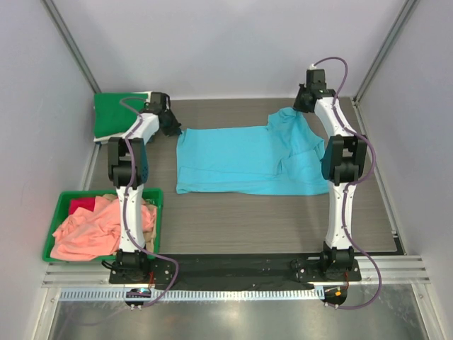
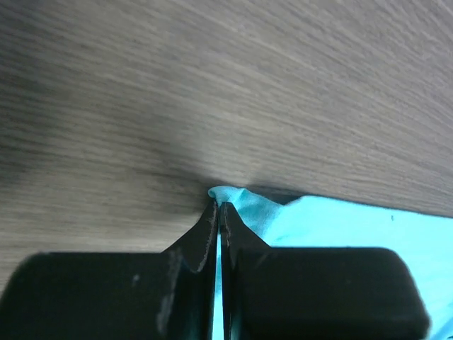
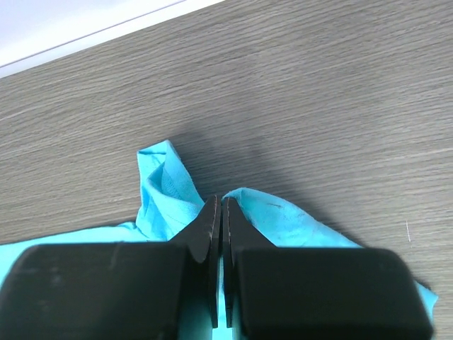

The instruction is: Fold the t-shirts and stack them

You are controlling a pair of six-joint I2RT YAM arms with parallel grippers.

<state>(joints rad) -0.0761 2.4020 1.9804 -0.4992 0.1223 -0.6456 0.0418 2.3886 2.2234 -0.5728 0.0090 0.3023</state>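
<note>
Sky-blue t-shirt (image 1: 248, 160) flat on table (image 1: 269, 227), left hand (image 1: 172, 127) and right hand (image 1: 303, 105) at its far corners.

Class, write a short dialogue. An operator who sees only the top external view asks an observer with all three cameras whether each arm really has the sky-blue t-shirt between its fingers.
Operator: From above, the left arm hides its own tip. Has it got the shirt?
Observer: Yes. The left wrist view shows the left fingers shut on a small corner of the sky-blue t-shirt, low against the table.
Operator: And the right arm?
Observer: The right fingers are shut too, pinching a bunched edge of the same shirt. In that view a loose fold stands just left of them.
</note>
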